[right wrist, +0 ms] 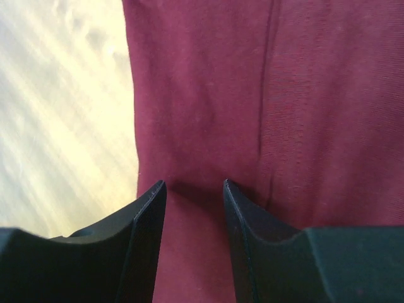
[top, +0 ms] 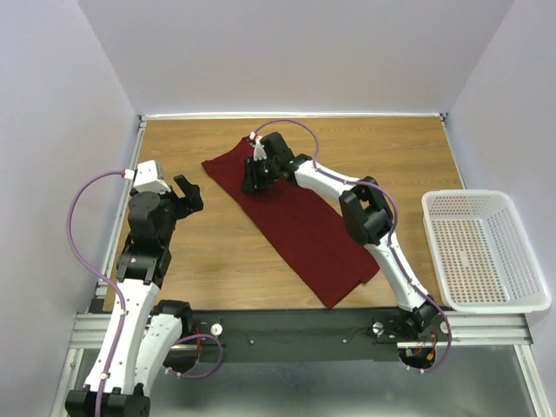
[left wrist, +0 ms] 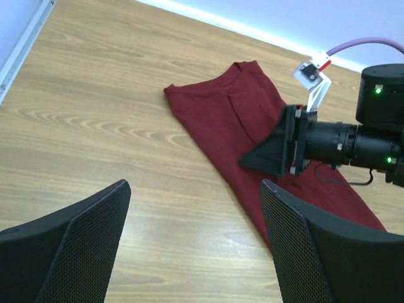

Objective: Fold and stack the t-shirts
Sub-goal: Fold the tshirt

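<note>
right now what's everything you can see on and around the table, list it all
t-shirt: one, dark red, folded into a long strip lying diagonally across the middle of the table
basket: one, white plastic mesh, at the table's right edge
table: one, brown wood grain, enclosed by pale walls
left gripper: one, black, open wide, over bare wood left of the t-shirt
right gripper: one, black, fingers slightly apart, down at the t-shirt's far end near its left edge
</note>
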### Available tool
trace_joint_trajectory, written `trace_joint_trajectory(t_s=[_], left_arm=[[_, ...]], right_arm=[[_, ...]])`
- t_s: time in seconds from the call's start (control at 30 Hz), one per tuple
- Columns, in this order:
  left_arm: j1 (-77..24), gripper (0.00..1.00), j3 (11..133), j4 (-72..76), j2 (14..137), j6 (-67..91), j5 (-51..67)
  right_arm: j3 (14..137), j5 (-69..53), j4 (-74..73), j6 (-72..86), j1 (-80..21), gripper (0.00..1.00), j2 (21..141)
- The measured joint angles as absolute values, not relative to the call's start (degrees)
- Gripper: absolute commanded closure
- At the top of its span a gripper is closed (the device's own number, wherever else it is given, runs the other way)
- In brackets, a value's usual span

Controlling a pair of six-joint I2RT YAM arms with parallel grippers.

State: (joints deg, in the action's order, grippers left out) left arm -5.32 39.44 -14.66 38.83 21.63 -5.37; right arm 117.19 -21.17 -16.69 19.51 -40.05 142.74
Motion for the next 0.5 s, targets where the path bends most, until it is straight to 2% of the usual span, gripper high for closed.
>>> trace_joint_trajectory(t_s=[0.27,0.5], left_arm=[[-5.3,0.1,35.0,-10.5,39.4,21.4,-4.9],[-5.3,0.12,34.7,-7.1,39.4,18.3,2.0]], right_arm=[[121.5,-16.9,-12.2,25.7,-32.6,0.51,146.6],[127.2,-11.9,-11.8,28.0,-23.7,0.49,149.7]])
